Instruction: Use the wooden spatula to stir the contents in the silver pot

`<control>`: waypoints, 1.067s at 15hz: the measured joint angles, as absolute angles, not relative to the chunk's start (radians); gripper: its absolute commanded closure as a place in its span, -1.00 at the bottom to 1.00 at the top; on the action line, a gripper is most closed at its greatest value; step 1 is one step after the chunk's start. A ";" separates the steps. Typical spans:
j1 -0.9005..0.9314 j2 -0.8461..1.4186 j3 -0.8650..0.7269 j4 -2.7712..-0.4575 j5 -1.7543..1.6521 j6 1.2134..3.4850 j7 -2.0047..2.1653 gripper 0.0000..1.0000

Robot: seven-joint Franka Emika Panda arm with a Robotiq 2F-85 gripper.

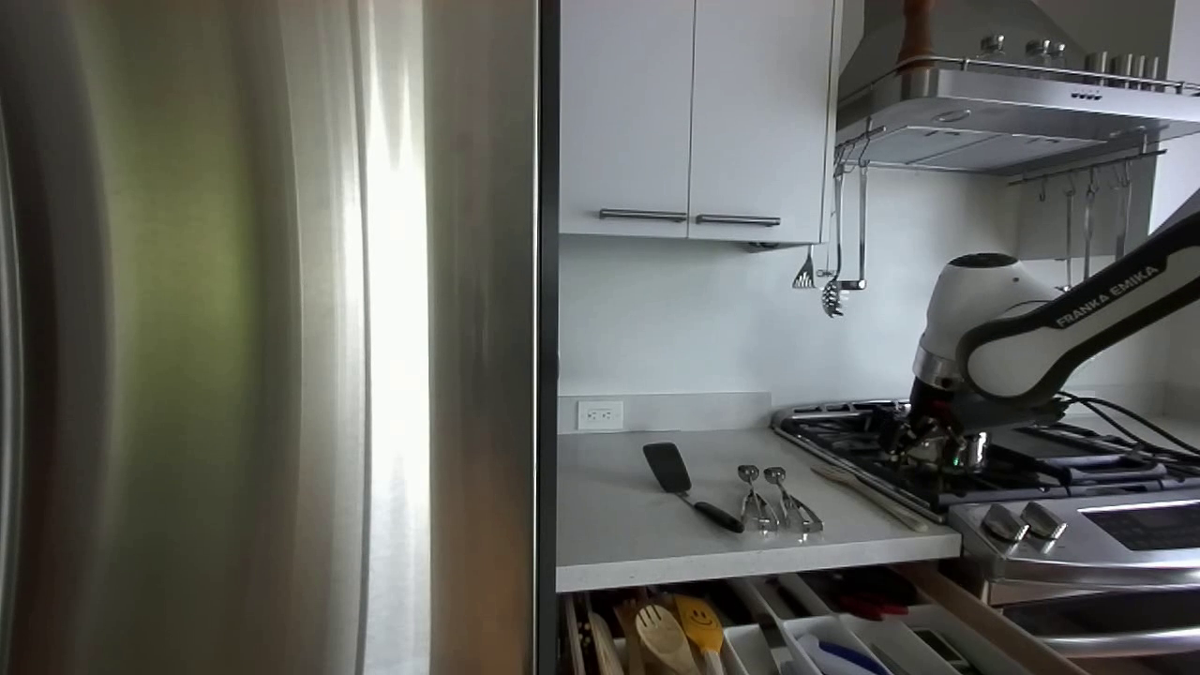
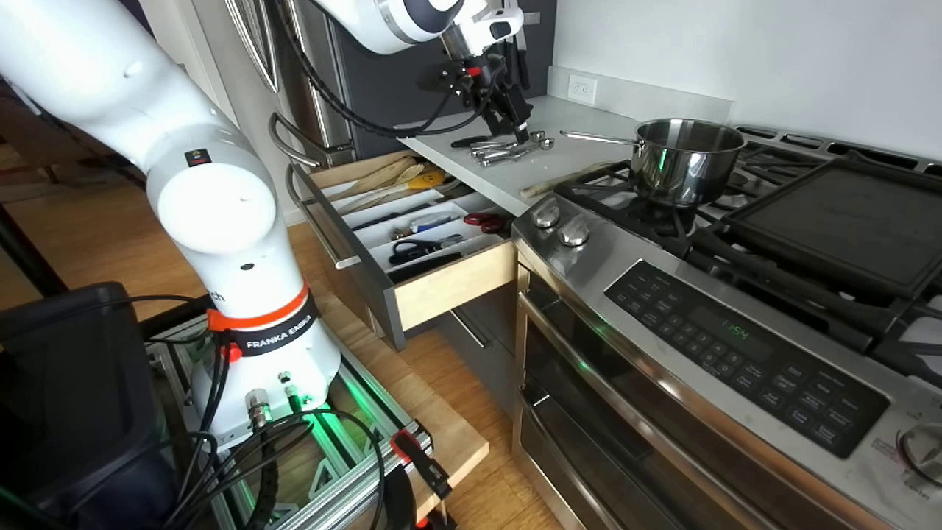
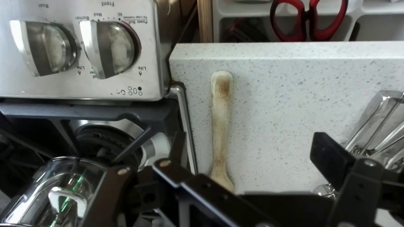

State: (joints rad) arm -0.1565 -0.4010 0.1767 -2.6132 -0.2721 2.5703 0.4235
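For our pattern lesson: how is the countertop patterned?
The countertop is pale with grey speckles, clearest in the wrist view.

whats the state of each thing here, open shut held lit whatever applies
gripper: open, holding nothing
wooden spatula: lying on the counter, not gripped
silver pot: upright on the cooktop, no lid
drawer: open
upper cabinet doors: shut
oven display: lit

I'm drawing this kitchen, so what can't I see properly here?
Silver pot: its near wall hides the bottom inside, in an exterior view.
Wooden spatula: the end effector hides its head's tip in the wrist view.
Oven panel: most button words too small in an exterior view.
Fridge: the picture's edge cuts it off in an exterior view.
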 measured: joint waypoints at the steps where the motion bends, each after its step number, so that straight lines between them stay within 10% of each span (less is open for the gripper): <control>1: -0.161 -0.380 0.171 -2.608 -0.272 2.595 0.425 -1.00; 16: -0.241 -0.023 0.168 -2.446 -0.502 2.784 0.709 -1.00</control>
